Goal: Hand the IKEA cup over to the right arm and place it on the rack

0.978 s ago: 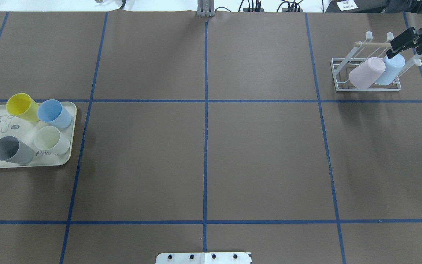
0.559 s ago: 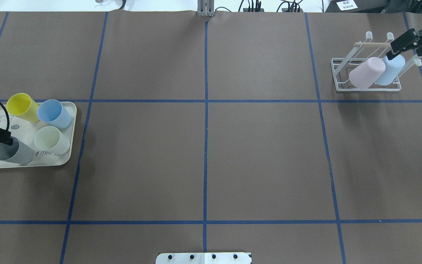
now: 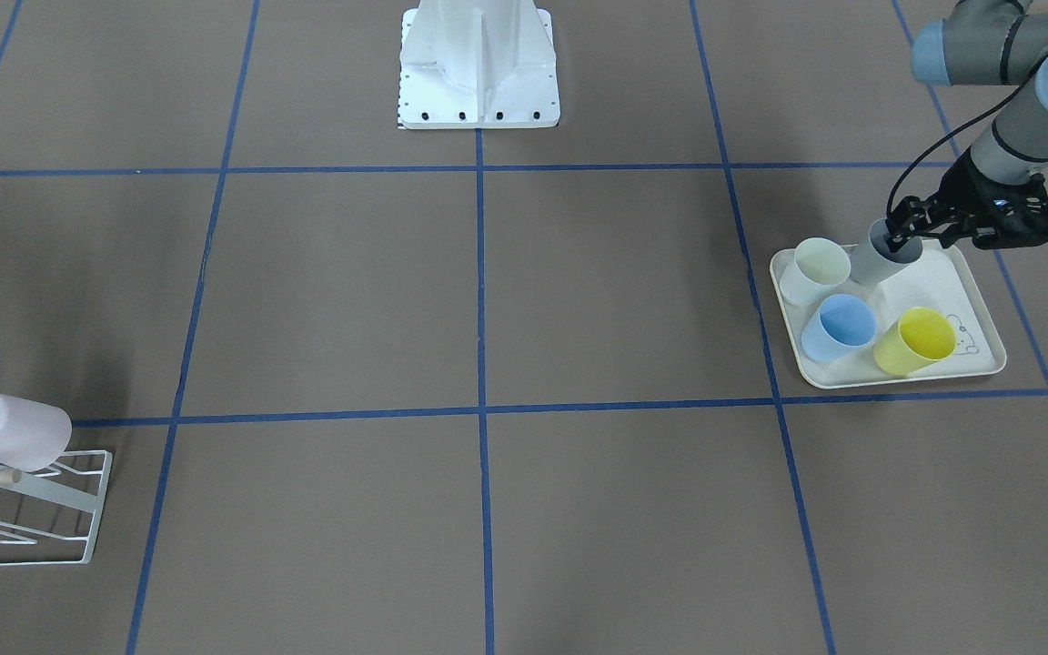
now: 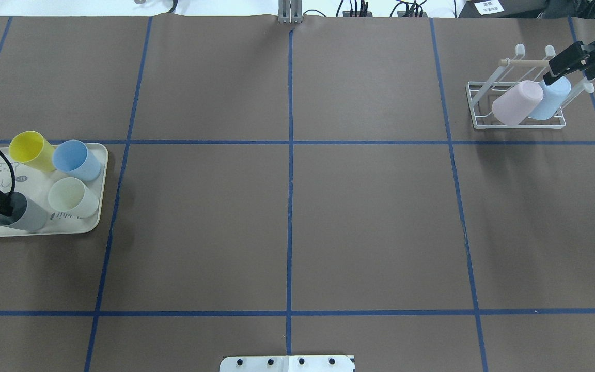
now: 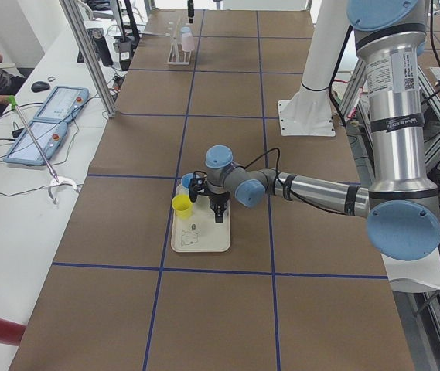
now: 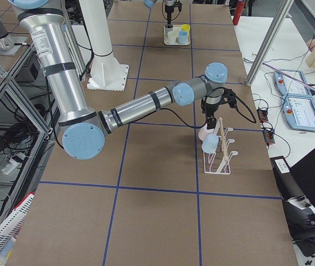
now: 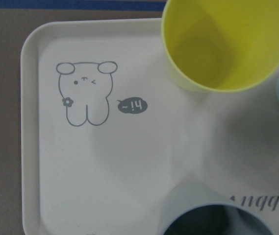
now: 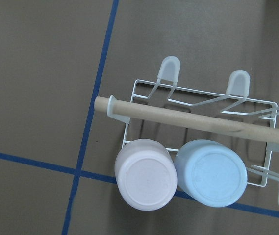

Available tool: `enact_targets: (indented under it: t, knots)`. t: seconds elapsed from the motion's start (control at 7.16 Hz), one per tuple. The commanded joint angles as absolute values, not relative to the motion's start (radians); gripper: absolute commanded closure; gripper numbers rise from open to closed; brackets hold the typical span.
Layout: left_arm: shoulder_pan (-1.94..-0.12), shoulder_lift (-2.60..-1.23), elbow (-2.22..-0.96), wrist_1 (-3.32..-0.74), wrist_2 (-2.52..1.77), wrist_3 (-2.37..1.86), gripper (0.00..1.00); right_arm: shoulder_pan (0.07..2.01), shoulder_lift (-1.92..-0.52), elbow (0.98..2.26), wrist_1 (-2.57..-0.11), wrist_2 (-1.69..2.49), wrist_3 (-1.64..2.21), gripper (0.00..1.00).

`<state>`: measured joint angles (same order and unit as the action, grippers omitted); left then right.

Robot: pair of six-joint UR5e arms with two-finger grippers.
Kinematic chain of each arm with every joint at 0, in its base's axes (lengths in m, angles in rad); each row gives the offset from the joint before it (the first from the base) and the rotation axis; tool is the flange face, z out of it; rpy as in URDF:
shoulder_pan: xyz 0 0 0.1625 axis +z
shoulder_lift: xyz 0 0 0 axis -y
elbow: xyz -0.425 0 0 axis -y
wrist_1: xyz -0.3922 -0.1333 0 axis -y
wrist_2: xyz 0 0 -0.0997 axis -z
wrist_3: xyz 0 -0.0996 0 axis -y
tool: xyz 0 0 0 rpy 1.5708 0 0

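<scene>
The left arm is hanging low over the tray, left hand at the grey cup's rim; I cannot tell its grip.

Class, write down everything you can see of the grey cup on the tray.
The grey cup is a plain, smooth, plastic-looking tumbler, wider at its mouth, dark inside. It stands mouth up on the cream tray, midway along its robot-side edge, beside a pale cup. The left tool is at its rim; grip unclear.
</scene>
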<state>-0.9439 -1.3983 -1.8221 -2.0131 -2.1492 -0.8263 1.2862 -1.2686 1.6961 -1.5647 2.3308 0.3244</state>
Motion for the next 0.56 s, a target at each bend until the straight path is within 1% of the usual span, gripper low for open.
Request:
enact_targets:
  t: [0.0, 0.28, 0.42]
  knots:
    - [-0.940, -1.391, -1.824, -2.013, -2.210, -0.827, 1.00, 1.285, -1.267, 1.697, -1.565, 2.338, 0.325, 0.01]
    - [-0.975, -1.375, -1.868, -2.013, -2.305, -0.819, 1.00, 1.285, -1.267, 1.697, -1.565, 2.341, 0.325, 0.01]
    - [-1.071, -1.340, -1.917, -2.008, -2.313, -0.812, 1.00, 1.285, -1.267, 1.697, -1.565, 2.341, 0.325, 0.01]
